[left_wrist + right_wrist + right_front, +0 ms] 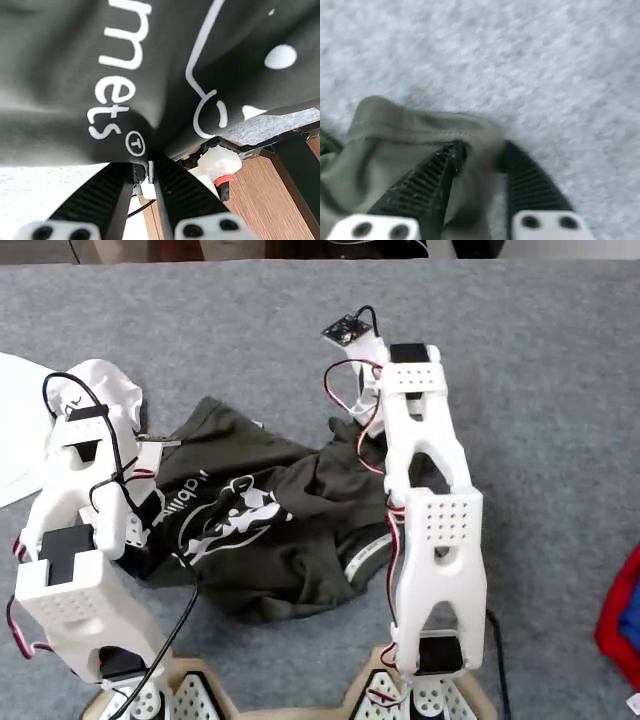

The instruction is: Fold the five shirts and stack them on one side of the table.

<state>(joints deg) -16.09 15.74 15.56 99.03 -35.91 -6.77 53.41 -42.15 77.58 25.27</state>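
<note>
Progress: early, by my judgement. No folded shirt and no stack anywhere on the bench (540,390).

- The dark shirt (270,530) lies crumpled at the centre of the frame, between the two arms. It is not spread flat and carries no clean crease.
- A white shirt (105,385) sits bunched at the upper left, just behind the left-hand arm, unfolded.
- A red and blue cloth (622,615) shows at the right edge, well apart from the rest. It is probably another garment, too little of it to tell.
- That is at most three of the five. Flattening, folding and stacking all remain.

Claws:
- The left claw (150,162) is pinched together on the dark shirt next to the white lettering.
- The right claw (480,152) is closing on a stitched edge of the same shirt, a thick roll of fabric between its ribbed pads.

Materials:
- The dark shirt is soft olive-grey knit, limp, falling in deep rounded folds. Its white print looks smooth and flat, and the hem is double-stitched.
- The white shirt looks thin and puffs up in loose lumps.
- The bench cover is grey and felt-like, with a fuzzy nap. It should grip cloth rather than let it slide.
</note>
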